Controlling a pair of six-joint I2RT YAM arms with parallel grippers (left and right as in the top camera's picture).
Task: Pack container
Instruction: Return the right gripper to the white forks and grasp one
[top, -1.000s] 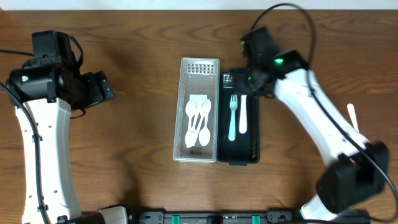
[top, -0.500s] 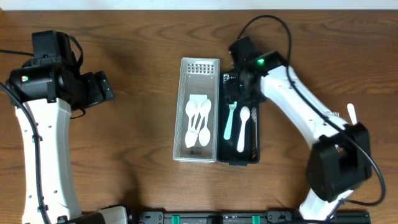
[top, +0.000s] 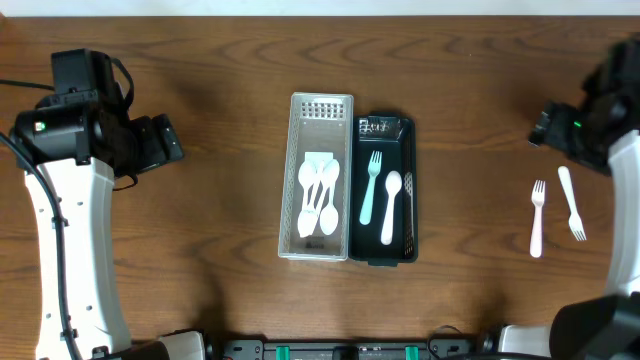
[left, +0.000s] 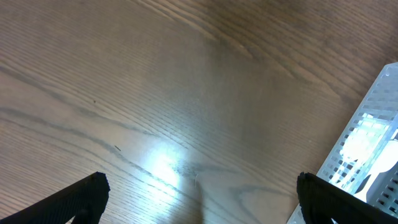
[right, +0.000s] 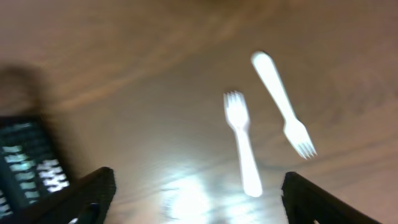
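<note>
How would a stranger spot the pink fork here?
From the black tray in the middle, look far right, where two forks lie loose on the table. The pink fork is nearer the tray, tines toward the picture's top; the white fork beside it points the other way.

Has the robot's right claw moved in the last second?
Yes. The right gripper has swung rightward, away from above the black tray, and now hangs near the pink fork and the white fork.

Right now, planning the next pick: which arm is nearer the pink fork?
Right. The right arm hangs close beside the pink fork; the left arm is far off, beyond the black tray.
</note>
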